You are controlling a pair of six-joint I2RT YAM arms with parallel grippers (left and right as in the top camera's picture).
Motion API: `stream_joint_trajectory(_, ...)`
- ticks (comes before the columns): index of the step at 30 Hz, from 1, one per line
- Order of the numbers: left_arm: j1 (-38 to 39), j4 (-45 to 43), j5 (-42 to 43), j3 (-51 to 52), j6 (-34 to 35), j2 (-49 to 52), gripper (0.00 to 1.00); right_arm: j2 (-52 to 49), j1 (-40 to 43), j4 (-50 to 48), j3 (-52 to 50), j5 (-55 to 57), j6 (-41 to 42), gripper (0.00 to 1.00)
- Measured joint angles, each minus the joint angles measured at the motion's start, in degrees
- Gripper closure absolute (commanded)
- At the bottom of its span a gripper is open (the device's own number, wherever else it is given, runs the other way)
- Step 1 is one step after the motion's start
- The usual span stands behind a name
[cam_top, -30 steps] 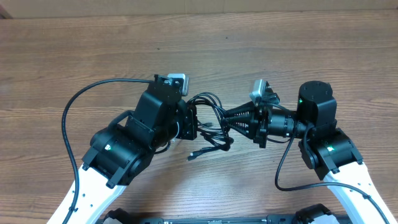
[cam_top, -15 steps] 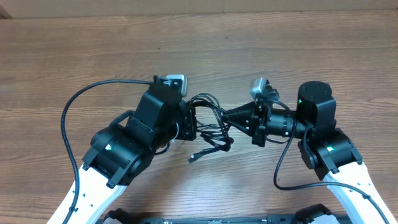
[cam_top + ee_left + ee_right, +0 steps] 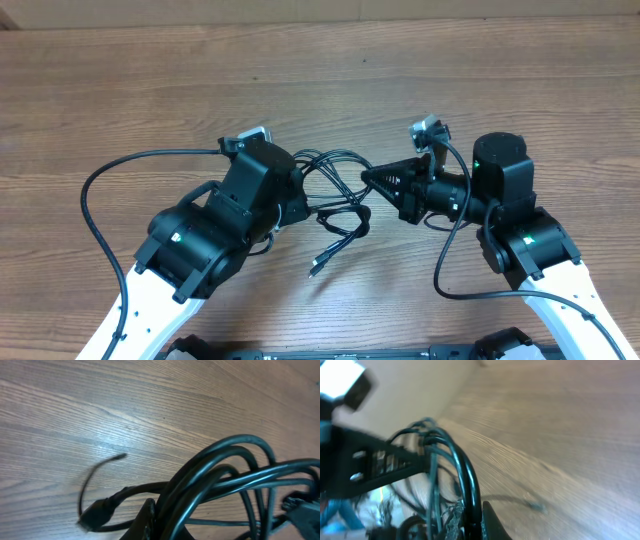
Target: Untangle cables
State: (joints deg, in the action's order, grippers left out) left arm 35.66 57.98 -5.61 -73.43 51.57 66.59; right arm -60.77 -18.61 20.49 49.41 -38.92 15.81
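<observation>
Right at its fingertips, the right gripper (image 3: pixel 366 178) has just pinched the cables (image 3: pixel 200 477); left gripper (image 3: pixel 300 195), still clamped on them, has swung away, and the tangle looks to be stretching open.

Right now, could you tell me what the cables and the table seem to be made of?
The cables: probably black rubber or plastic sheathing; smooth, slightly glossy, with highlights along their curves and easy loose loops. The table: wood or wood-look laminate, matte brown with streaky grain; I cannot tell which.
</observation>
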Motion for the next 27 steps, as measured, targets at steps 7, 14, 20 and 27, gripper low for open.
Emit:
stream_joint_trajectory(7,0.48,-0.11,0.20,0.00,2.12,0.35,0.96,0.00,-0.61,6.49,0.04,8.61,10.93,0.96)
stream_joint_trajectory(14,0.52,-0.09,0.20,0.00,-1.22,0.42,0.96,0.00,-0.61,8.83,0.09,11.08,14.93,0.96)
stream_joint_trajectory(20,0.22,2.03,-1.62,0.00,-6.36,0.39,0.96,-0.02,0.13,13.90,0.13,17.62,18.69,0.96)
stream_joint_trajectory(27,-0.15,2.21,-4.26,0.00,-7.91,0.39,0.96,-0.04,0.96,16.41,0.13,23.43,23.19,0.94)
